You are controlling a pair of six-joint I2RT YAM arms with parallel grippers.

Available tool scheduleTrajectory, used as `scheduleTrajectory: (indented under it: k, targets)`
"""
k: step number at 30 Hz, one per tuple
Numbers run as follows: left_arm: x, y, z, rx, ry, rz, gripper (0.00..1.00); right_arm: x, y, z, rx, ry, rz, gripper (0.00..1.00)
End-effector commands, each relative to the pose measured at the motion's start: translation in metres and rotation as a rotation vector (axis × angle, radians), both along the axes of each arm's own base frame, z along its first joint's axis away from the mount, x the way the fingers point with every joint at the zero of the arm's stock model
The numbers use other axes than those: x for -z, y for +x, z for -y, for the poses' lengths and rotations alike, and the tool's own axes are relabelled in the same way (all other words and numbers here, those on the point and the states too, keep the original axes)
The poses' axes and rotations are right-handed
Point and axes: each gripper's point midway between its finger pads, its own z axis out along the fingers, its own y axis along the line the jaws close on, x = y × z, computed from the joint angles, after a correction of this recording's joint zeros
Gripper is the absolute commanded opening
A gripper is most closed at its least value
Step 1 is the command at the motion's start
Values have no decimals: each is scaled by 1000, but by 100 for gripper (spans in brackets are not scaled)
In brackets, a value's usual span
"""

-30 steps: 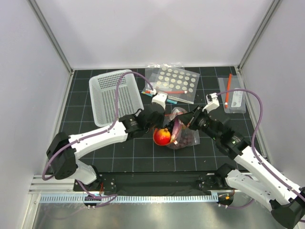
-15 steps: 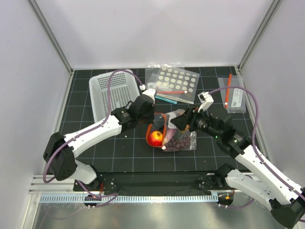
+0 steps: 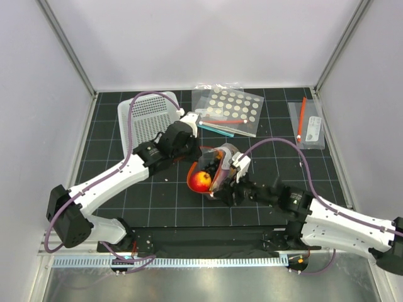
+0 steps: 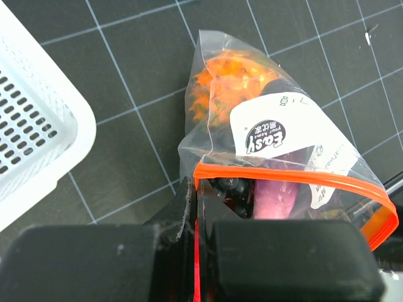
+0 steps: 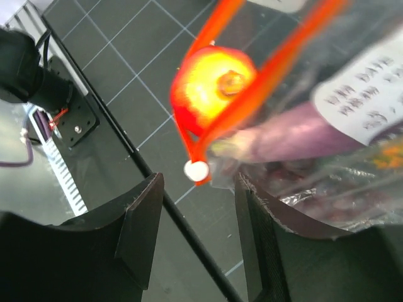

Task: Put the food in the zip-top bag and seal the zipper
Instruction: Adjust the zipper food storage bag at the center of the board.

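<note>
Bag: the small clear crinkly zip-top bag (image 3: 217, 165) is mid-table with its mouth gaping; the orange pineapple (image 4: 230, 82) is inside.
Apple: the red-yellow apple (image 3: 201, 181) sits within the red-orange zipper (image 4: 296, 179) loop.
Left gripper (image 4: 196, 211): clamped on the zipper's end.
Right gripper (image 5: 200, 207): has let go and swung to the bag's near side; its jaws are parted and empty.
Meaning: the food looks loaded; sealing remains.

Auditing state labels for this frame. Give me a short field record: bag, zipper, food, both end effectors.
zip-top bag: clear, white label, mid-table between the arms
zipper: unsealed, strip bowed into an open loop
apple: in the bag mouth, inside the zipper loop
pineapple: inside, at the closed end
left end effector: shut on the zipper at one corner
right end effector: open, just below the corner with the white slider, gripping nothing
</note>
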Motion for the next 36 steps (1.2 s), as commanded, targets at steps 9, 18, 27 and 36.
scheduleTrajectory:
  k: [9, 18, 27, 36]
  targets:
    - [-18, -5, 2, 30, -51, 11, 0, 7, -13, -32, 51, -259, 410, 63]
    - [-18, -10, 6, 48, -64, -6, 0, 12, 7, -18, 317, -478, 581, 67]
    - [-17, -9, 7, 51, -66, -10, 0, 1, 7, -16, 335, -397, 571, 62]
    - [-17, -10, 7, 54, -69, -13, 0, 12, 12, -26, 312, -431, 545, 57]
